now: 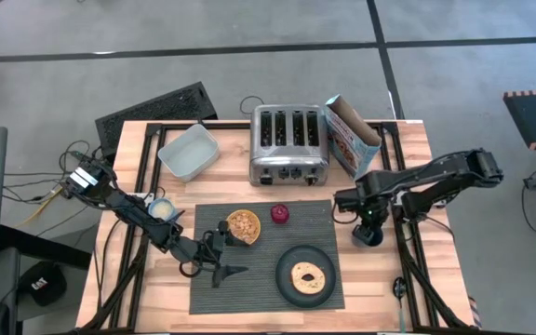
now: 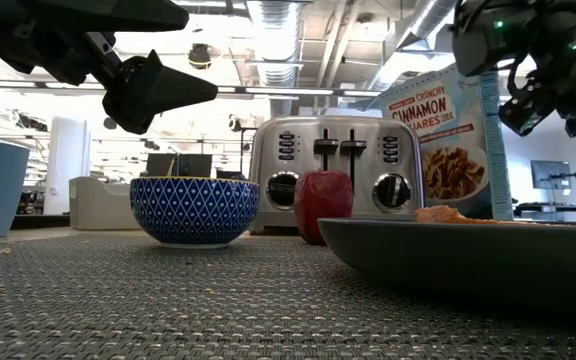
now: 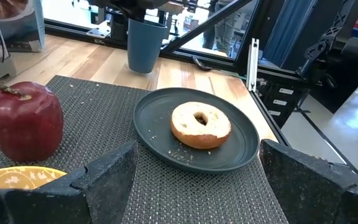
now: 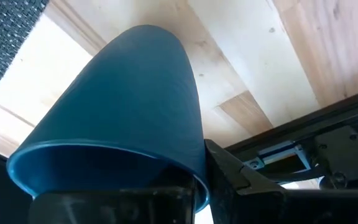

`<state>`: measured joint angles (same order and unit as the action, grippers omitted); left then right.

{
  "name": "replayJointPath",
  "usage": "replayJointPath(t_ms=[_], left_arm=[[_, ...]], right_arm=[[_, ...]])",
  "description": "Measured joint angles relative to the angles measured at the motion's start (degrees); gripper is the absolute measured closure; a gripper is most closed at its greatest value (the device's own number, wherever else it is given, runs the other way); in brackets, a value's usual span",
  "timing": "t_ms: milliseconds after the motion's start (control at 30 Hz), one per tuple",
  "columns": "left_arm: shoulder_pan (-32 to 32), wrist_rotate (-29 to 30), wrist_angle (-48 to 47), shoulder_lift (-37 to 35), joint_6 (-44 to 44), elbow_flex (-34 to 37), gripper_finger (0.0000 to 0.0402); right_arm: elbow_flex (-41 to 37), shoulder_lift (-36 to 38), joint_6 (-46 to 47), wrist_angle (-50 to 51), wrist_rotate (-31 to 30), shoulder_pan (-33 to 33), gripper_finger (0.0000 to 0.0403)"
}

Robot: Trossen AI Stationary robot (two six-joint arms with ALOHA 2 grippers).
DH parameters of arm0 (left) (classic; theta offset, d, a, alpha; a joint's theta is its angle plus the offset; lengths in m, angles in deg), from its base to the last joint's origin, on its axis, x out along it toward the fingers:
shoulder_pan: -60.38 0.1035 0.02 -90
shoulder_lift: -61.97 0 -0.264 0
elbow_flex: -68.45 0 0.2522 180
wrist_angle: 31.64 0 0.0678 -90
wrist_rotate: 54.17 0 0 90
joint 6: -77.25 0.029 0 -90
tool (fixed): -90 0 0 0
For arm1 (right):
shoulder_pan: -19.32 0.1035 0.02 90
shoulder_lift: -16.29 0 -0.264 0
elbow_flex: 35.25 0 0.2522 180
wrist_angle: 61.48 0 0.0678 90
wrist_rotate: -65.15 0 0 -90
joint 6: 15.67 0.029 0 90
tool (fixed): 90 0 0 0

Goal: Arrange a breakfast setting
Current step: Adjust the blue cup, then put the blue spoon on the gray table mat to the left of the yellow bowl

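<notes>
We are seeing the placemat (image 1: 263,270) lying on the near middle of the table (image 1: 408,279). On it the yellow bowl (image 1: 243,226) is standing at the far left, the red fruit (image 1: 279,214) just right of it, and the dark plate (image 1: 305,275) with the bagel (image 1: 305,274) at the near right. Our right gripper (image 1: 368,233) is pinching the rim of the blue cup (image 4: 129,124), standing on the wood right of the placemat. Our left gripper (image 1: 220,256) is hovering near the bowl with fingers spread. The toaster (image 1: 289,144) is standing behind.
</notes>
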<state>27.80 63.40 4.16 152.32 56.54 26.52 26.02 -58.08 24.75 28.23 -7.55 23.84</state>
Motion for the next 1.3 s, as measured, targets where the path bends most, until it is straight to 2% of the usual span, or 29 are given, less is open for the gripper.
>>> replayJointPath(t_ms=[400,833,1100,1200,1300], left_arm=[[0.0,0.0,0.0,0.0,0.0,0.0,0.0079],[0.0,0.0,0.0,0.0,-0.1,0.0,0.0079],[0.0,0.0,0.1,0.0,-0.1,0.0,0.0079],[0.0,0.0,0.1,0.0,-0.1,0.0,0.0079],[0.0,0.0,0.3,0.0,-0.1,0.0,0.0079]], right_arm=[[0.0,0.0,1.6,-1.4,-0.6,-0.2,0.0349],[0.3,0.2,1.7,-1.3,-0.7,-0.2,0.027],[9.6,1.7,2.9,6.7,-0.8,1.6,0.0252],[12.8,2.6,8.4,8.9,-0.9,3.8,0.0254],[13.9,4.4,14.9,8.8,-0.9,9.1,0.0254]])
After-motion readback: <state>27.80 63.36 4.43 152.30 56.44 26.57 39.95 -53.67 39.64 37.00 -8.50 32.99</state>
